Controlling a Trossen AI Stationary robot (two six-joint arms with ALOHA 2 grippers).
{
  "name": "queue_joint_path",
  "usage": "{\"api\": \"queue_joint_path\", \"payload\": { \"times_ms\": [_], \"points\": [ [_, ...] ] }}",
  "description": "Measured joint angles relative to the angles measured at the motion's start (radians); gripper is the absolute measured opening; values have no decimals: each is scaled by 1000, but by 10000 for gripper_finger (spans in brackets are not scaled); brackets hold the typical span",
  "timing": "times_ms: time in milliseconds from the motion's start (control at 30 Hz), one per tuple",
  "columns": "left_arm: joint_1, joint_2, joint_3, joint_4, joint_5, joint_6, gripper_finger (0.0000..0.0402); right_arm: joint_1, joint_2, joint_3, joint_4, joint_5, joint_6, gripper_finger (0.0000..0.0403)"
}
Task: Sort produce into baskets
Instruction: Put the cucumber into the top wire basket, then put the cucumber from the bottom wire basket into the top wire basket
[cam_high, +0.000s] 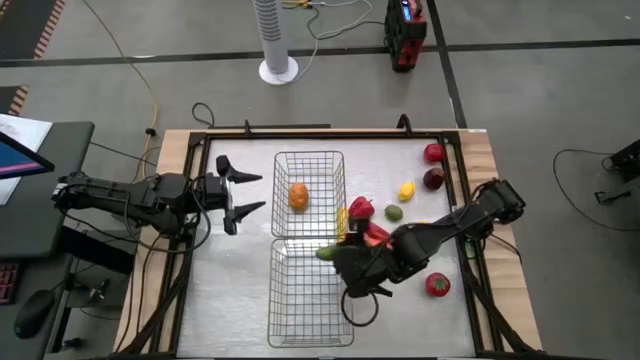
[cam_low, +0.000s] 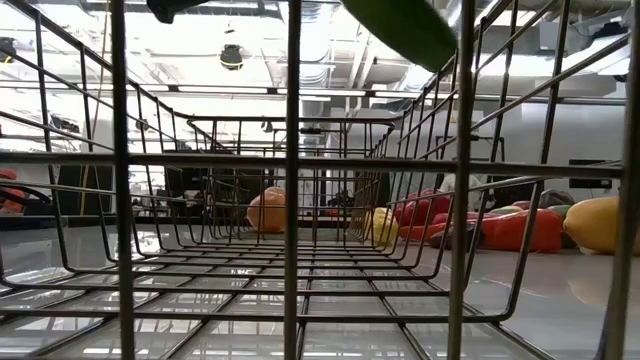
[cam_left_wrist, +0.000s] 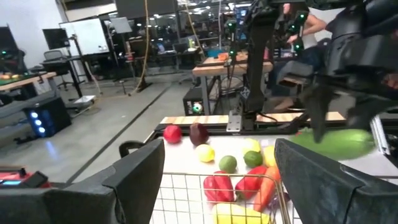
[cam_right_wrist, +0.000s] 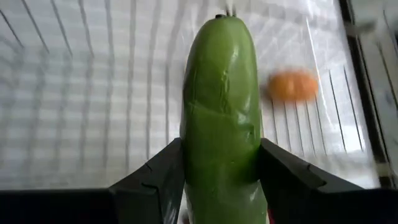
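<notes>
Gripping the cucumber (cam_right_wrist: 221, 112), the right pincer (cam_right_wrist: 221, 180) clamps its sides.

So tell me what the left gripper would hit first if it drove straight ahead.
The left gripper, open and empty, points across the table toward the far basket. The near wire wall comes first along that line, with the orange inside beyond it; height is hard to judge, so whether it would hit either or pass above them can't be told.

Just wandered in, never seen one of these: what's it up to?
The right gripper is clamped on a long green toy cucumber, holding it over the nearer silver wire-mesh basket. The farther basket holds a round orange fruit. The left gripper waits open beside it; other produce lies loose on the table.
</notes>
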Motion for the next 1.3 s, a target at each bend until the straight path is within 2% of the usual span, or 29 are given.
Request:
{"api": "queue_joint_path", "payload": {
  "times_ms": [100,200,333,833,1033,1133,1300],
  "points": [
    [0,0,0,0,-6,-1,292,-30,0,0,76,-54,-37,224],
    [0,0,0,0,-6,-1,292,-62,0,0,80,-113,-38,247],
    [0,0,0,0,-6,-2,292,-88,0,0,72,-141,-39,267],
    [0,0,0,-23,-8,-14,292,-75,0,0,45,-154,-23,271],
    [0,0,0,-21,-8,-12,292,-45,4,-1,119,-173,-33,271],
    [0,0,0,-16,-8,-12,292,-41,46,0,178,-181,-79,271],
    [0,0,0,-14,-8,-11,292,-58,172,5,233,-294,-184,271]
  ]
}}
